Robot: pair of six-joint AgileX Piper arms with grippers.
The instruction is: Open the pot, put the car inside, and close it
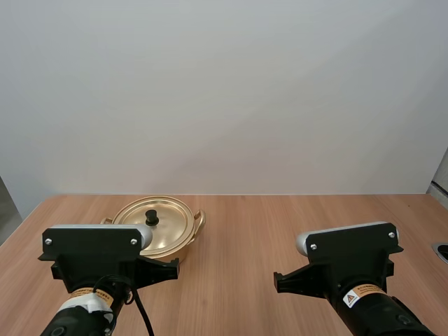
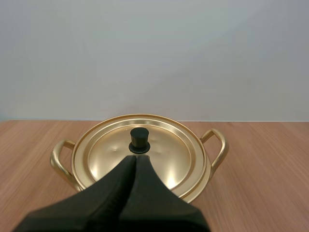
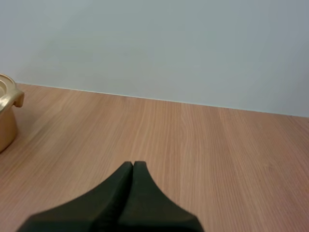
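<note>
A gold pot (image 1: pixel 161 225) with two loop handles stands on the wooden table at the left, its gold lid (image 2: pixel 140 157) on it with a black knob (image 2: pixel 139 139) in the middle. My left gripper (image 2: pixel 134 158) is shut, its tips just short of the knob on the near side of the pot. My right gripper (image 3: pixel 133 164) is shut over bare table to the right of the pot (image 3: pixel 7 113). Both arms sit near the front edge in the high view.
The wooden table (image 1: pixel 280 231) runs back to a plain pale wall. A dark fitting (image 1: pixel 441 250) sits at the table's right edge.
</note>
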